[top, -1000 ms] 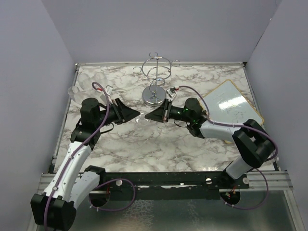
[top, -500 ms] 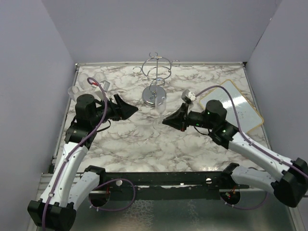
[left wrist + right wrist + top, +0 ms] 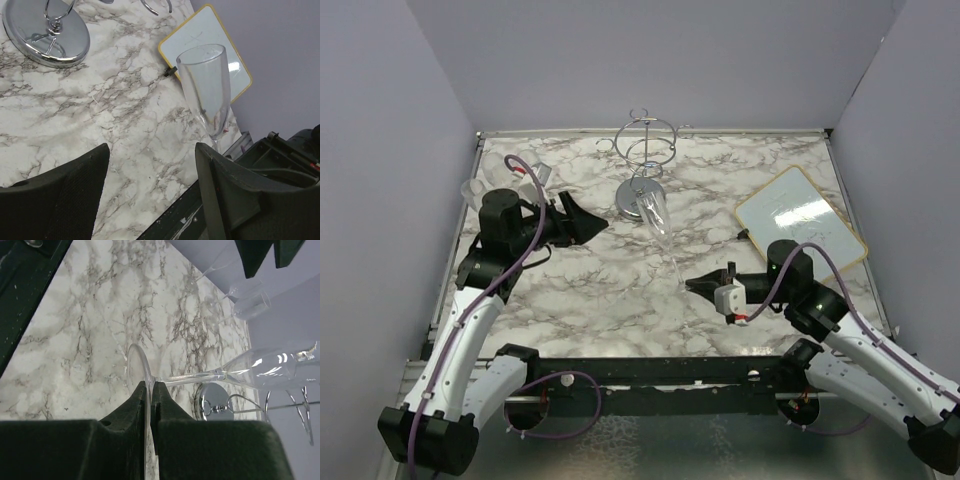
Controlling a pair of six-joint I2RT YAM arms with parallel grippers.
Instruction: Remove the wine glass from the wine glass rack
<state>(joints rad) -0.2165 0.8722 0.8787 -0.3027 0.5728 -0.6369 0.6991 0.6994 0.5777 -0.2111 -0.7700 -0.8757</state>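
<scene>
The wine glass, a clear flute, is held upright and tilted over the marble table, its bowl in front of the rack's base. My right gripper is shut on the glass's round foot, seen edge-on between the fingers in the right wrist view, with the bowl beyond. The chrome wine glass rack stands at the back centre on its mirrored base. My left gripper is open and empty, left of the glass.
A white board with a yellow rim lies at the right. Other clear glasses lie at the back left near the wall; they also show in the right wrist view. A black rail runs along the near edge.
My right arm has swung back toward the near right with the glass's foot in its gripper, carrying the glass away from the left gripper. The left gripper has drawn back slightly and is open.
</scene>
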